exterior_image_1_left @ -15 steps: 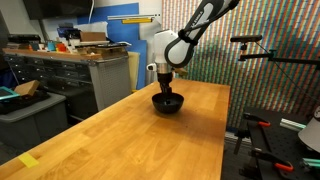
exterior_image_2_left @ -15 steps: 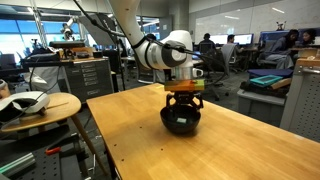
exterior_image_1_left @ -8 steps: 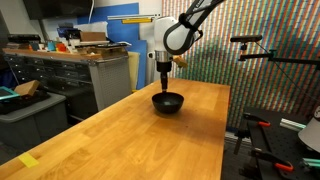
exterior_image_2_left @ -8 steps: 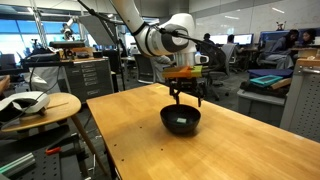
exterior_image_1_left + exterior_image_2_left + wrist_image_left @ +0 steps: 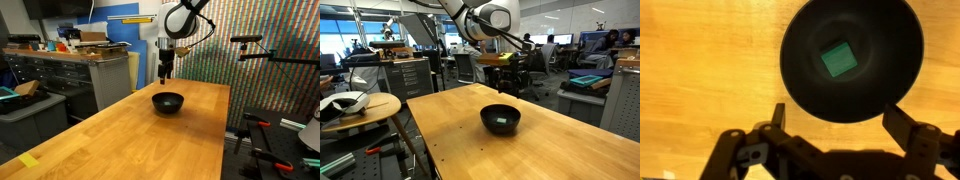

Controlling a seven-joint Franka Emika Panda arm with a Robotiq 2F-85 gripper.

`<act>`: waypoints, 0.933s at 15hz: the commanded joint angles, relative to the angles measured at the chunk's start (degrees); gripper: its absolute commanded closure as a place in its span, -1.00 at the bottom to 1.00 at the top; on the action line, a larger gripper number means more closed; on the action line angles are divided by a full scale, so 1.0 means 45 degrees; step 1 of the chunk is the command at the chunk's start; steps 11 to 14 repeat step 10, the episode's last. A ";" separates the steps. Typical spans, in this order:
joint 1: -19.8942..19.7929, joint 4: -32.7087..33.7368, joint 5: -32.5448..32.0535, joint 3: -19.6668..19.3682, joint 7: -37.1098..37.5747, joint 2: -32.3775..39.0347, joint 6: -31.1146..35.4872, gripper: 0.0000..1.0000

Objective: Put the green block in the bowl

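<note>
1. Green block (image 5: 838, 60): small green cube-like piece. It lies flat on the floor of the bowl, about at its middle, with its edges turned at an angle to the line of my fingers.
2. Bowl (image 5: 800, 82): round, deep and black, with a smooth rim. It stands on the light wooden table (image 5: 120, 130) toward the far edge, well apart from every corner in both exterior views (image 5: 501, 128).
3. My gripper (image 5: 835, 115): fingers spread wide with nothing between them. It hangs straight above the bowl with clear air between us (image 5: 166, 75).
4. Handling, as I judge it: the block looks light and rigid, and hard enough not to crush. Its flat faces give a sure seat. I would take it on two opposite side faces and turn my wrist to square with them.
5. Caution: the bowl's curved, glossy wall leaves little room for fingers, and the bowl may slide if nudged.
6. Status: the block is already in the bowl, so I judge the task done.
</note>
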 commanded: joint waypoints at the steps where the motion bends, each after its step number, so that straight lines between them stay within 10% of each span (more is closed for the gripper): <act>1: 0.0046 -0.0258 0.1123 -0.0165 0.1317 -0.0672 -0.1210 -1.00; 14: 0.0055 -0.0026 0.1915 -0.0195 0.1127 -0.0511 -0.2274 -1.00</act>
